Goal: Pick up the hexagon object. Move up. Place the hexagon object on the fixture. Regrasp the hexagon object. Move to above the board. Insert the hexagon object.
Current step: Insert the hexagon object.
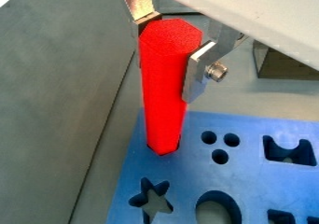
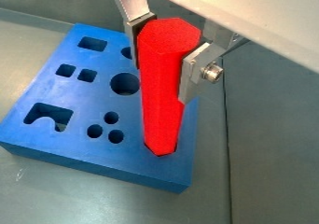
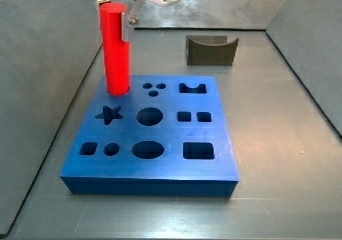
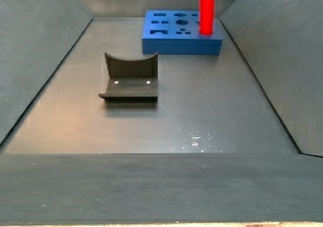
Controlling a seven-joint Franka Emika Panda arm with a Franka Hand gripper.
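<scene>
Upright, the bright red-orange hexagonal rod (image 1: 166, 83) stands between the flat silver fingers (image 1: 200, 71) of the parallel-jaw gripper (image 2: 166, 43), which clamp its upper end from both sides. Rod hangs straight down from the gripper, lower end at a corner of the large flat blue board with shaped cut-outs (image 3: 154, 139); both wrist views show the tip meeting the board's top face there, and whether it sits inside a hole cannot be told. In a side view the small dark olive-grey fixture with the U-shaped notch (image 4: 128, 78) sits on the grey tray floor (image 4: 190, 127), well apart from the board and rod.
</scene>
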